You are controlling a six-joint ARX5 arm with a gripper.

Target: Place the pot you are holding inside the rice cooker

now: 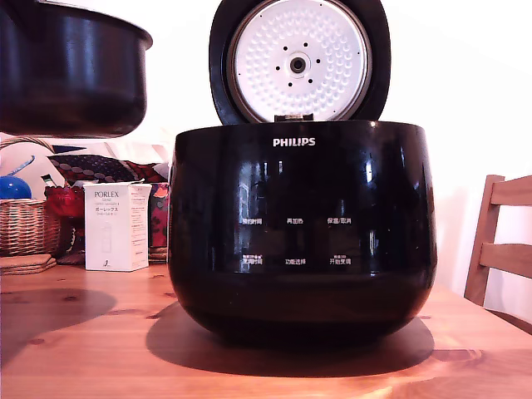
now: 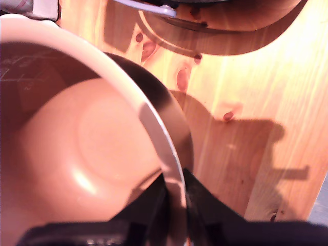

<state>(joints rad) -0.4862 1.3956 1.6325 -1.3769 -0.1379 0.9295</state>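
Reads PHILIPS in white on the rice cooker (image 1: 302,233), above two rows of small white button labels too fine to make out; PORLEX on a white box (image 1: 116,226) beside a wicker basket (image 1: 29,224). Lid raised, dimpled silver plate showing.

Exterior view only: the pot (image 1: 71,71) held high, clear of the wooden surface (image 1: 91,349), at that view's left of the cooker.

Wrist view only: jaws (image 2: 175,197) clamped on the pot's thin rim, one finger inside, one outside, over the surface.

Rice cooker (image 1: 302,233) centre on table (image 1: 100,357); pot (image 1: 71,71) aloft at exterior view's left — box (image 1: 116,226) behind.
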